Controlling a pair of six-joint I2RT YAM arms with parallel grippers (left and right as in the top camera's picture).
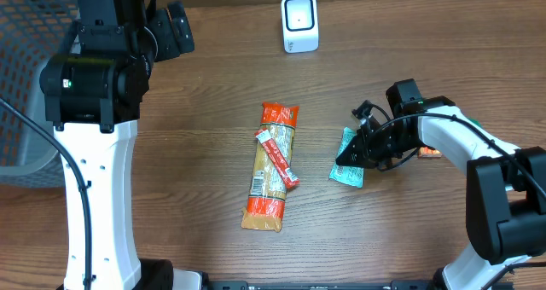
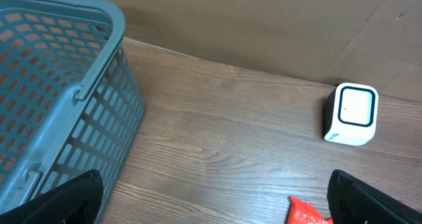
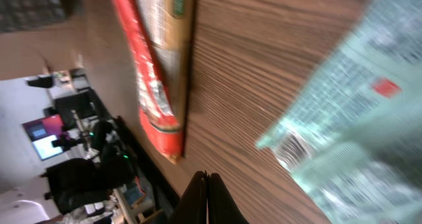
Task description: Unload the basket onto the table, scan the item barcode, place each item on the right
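My right end effector (image 1: 341, 160), fingers pressed together on nothing, moves just above the edge of the teal packet (image 1: 350, 176) on the wooden surface (image 1: 188, 171). The pasta bag (image 1: 266, 183) lies well apart beyond its tip. My left end effector (image 2: 211, 184) hangs spread wide, with the barcode scanner (image 2: 351, 114) ahead to its right and the blue basket (image 2: 59, 85) to its left

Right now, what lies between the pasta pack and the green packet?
Nothing: only bare table separates the pasta pack from the green packet, as the overhead and right wrist views both show.
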